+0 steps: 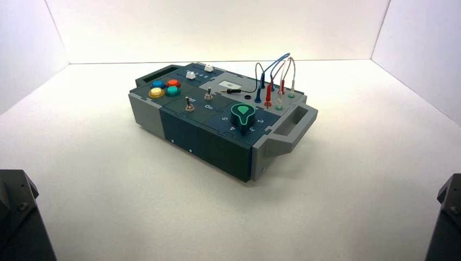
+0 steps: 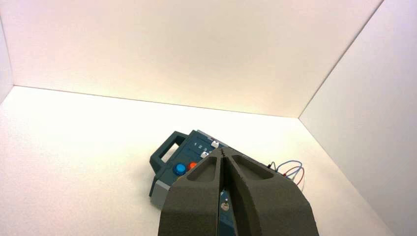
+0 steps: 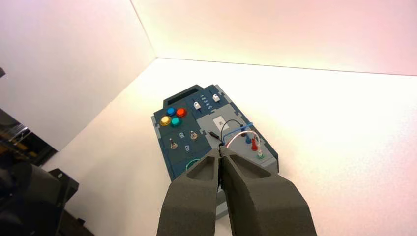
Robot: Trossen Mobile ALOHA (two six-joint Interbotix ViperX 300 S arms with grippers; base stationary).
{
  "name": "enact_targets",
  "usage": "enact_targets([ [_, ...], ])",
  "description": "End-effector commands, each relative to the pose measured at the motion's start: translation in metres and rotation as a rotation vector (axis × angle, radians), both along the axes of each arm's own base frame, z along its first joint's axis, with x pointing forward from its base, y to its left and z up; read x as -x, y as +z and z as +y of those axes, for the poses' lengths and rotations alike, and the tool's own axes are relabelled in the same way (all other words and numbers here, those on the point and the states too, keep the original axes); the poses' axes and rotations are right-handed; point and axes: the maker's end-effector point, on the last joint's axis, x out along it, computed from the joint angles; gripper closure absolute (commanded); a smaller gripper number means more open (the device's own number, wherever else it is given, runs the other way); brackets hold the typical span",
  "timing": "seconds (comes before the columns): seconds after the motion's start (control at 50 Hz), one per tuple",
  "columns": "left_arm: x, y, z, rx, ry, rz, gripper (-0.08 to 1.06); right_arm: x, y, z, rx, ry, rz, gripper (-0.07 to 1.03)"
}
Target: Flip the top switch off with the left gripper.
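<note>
The top switch (image 1: 208, 95) is a tiny silver toggle with a short pale lever on the dark box (image 1: 217, 144), behind its twin with the darker lever (image 1: 188, 104). It also shows in the right wrist view (image 3: 194, 134). My left gripper (image 2: 223, 153) is shut and empty, held high and well short of the box. Its arm sits at the near left corner (image 1: 16, 217). One small toggle (image 2: 224, 205) shows through the slit between its fingers; I cannot tell which. My right gripper (image 3: 222, 150) is shut and empty, parked at the near right (image 1: 448, 217).
The box stands turned. It bears a green knob (image 1: 243, 115), coloured buttons (image 1: 164, 88), two white sliders (image 1: 191, 75), looping wires with plugs (image 1: 274, 70), and a grey handle (image 1: 296, 122). White walls surround the table.
</note>
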Motion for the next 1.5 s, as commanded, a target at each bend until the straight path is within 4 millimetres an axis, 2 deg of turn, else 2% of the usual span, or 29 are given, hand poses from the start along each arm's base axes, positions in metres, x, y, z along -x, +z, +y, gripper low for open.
enact_targets([
  [0.02,0.0,0.006,0.0,0.001,-0.003,-0.017,1.01,-0.001,0.005,0.001,-0.009,0.003,-0.013,0.99],
  [0.3,0.0,0.005,0.0,0.001,-0.003,-0.016,1.01,0.007,0.011,-0.002,-0.04,0.0,-0.064,0.99],
  [0.52,-0.005,0.003,-0.001,-0.001,-0.003,0.006,1.01,0.0,0.008,0.001,-0.025,0.003,-0.016,0.99],
  [0.68,-0.022,-0.003,-0.006,0.006,-0.01,0.09,1.01,-0.012,-0.001,0.01,-0.007,0.014,0.083,0.99],
  [0.88,-0.051,-0.005,-0.025,-0.028,-0.093,0.153,1.01,-0.028,-0.018,0.024,-0.03,0.017,0.201,0.99],
  [1.06,-0.067,-0.017,-0.042,-0.064,-0.156,0.247,1.01,-0.039,-0.025,0.037,-0.07,0.022,0.256,0.99],
  [1.38,-0.097,-0.013,-0.056,-0.126,-0.192,0.292,1.01,-0.05,-0.061,0.058,0.021,0.069,0.386,0.99],
  [1.5,-0.104,-0.012,-0.059,-0.135,-0.193,0.299,1.01,-0.054,-0.07,0.076,0.066,0.12,0.429,0.99],
])
